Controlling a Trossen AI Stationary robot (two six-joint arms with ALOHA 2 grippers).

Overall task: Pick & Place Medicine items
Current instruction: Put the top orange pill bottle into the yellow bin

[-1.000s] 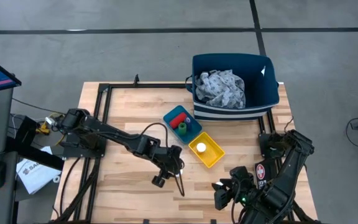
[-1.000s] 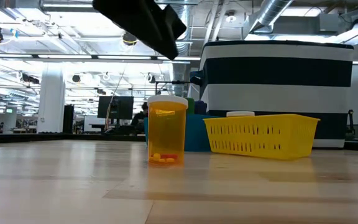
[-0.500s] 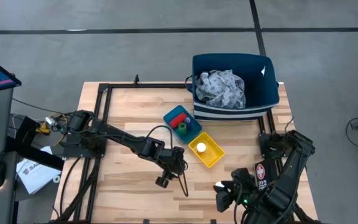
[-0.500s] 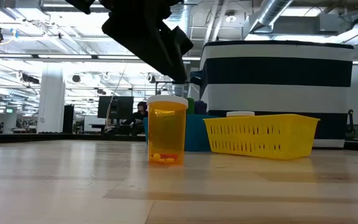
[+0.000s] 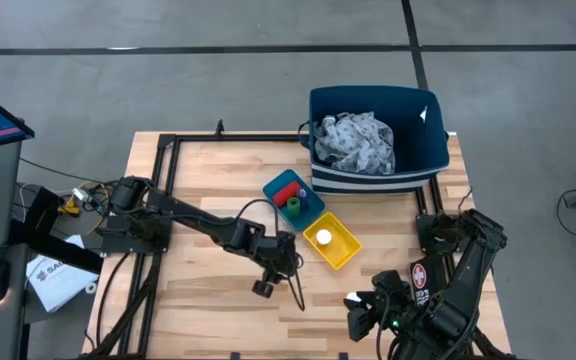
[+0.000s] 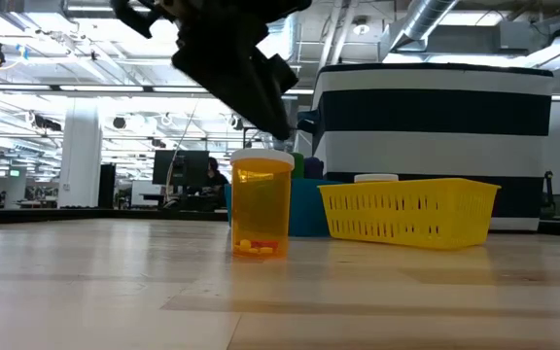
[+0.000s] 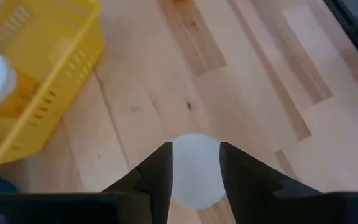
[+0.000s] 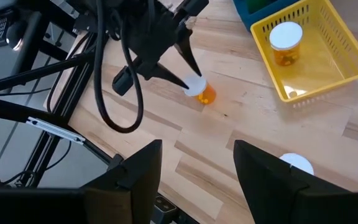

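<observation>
Your left hand [image 7: 194, 168] is near the middle of the tabletop [image 5: 198, 190], just at about 8 o'clock from the yellow tray [image 5: 340, 250]. It is lowered over an orange pill bottle [image 6: 262, 202] that stands upright on the wood. In the left wrist view its two fingers [image 7: 155, 177] stand on both sides of the bottle's white cap [image 7: 195, 171], very close to it, but you cannot tell if they already press it; the hand is partly spread around the cap. In the low view the dark hand reaches down to the cap from above.

A second pill bottle [image 5: 322, 238] stands inside the yellow tray. At 11 o'clock from this tray is the blue tray [image 5: 276, 186], which holds the red bottle [image 5: 289, 195] and the green bottle [image 5: 294, 207]. At 2 o'clock from them stands a large blue bin [image 5: 428, 160] with the patterned cloth [image 5: 356, 140] inside.

Your right hand [image 8: 194, 165] waits at the near right corner of the tabletop, with the fingers spread and nothing between them. A third white-capped bottle [image 8: 296, 163] stands just beside it, partly hidden by one finger.
</observation>
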